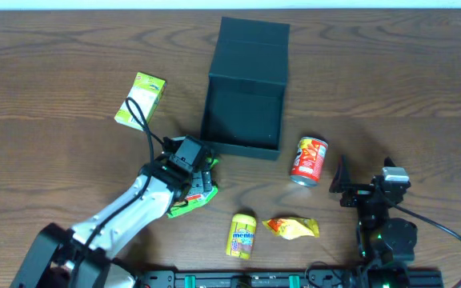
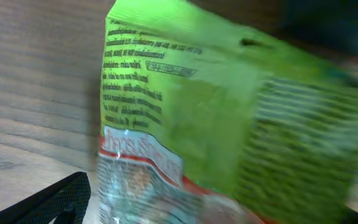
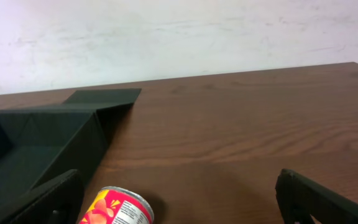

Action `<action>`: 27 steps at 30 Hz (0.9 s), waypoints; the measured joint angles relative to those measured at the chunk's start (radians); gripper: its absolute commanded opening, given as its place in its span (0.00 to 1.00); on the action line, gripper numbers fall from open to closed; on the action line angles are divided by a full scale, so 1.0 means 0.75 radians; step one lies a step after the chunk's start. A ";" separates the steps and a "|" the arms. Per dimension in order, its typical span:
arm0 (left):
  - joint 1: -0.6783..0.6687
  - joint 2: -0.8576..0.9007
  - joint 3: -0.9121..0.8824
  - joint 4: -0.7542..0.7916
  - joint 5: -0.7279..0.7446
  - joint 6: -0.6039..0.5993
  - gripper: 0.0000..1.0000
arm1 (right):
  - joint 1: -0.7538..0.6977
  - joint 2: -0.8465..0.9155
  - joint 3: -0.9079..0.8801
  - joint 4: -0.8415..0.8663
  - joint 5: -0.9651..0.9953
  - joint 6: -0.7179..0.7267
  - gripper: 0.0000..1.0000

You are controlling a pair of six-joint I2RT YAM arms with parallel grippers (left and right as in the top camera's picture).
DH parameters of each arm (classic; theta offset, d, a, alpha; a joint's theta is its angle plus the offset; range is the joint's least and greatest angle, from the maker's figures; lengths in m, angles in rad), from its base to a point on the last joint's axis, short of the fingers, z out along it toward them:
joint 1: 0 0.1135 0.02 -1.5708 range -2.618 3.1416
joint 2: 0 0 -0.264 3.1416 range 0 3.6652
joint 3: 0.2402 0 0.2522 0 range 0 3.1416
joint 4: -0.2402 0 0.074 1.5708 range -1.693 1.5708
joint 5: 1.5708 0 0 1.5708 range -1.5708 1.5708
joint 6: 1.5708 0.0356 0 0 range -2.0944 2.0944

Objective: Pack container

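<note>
Left pincer [image 1: 198,179] open over green packet [image 1: 187,206]; container [image 1: 250,56] just beyond.

"mentos" reads on the yellow tub [image 1: 242,236].

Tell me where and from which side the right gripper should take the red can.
Grip the red can across the middle of its round body, with the right gripper coming from above. It seems to lie on its side, long axis pointing to the right of the container, so closing left-right meets its curved wall.
</note>
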 measured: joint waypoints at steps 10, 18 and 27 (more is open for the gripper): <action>0.029 0.042 -0.001 0.108 0.071 0.035 0.73 | -0.001 0.000 0.000 0.000 0.000 0.000 0.99; 0.028 0.042 -0.001 0.129 0.151 0.024 0.40 | 0.000 0.000 0.000 0.000 0.000 0.000 0.99; 0.029 0.034 -0.001 0.132 0.165 0.045 0.28 | -0.001 0.000 0.000 0.000 -0.001 0.000 0.99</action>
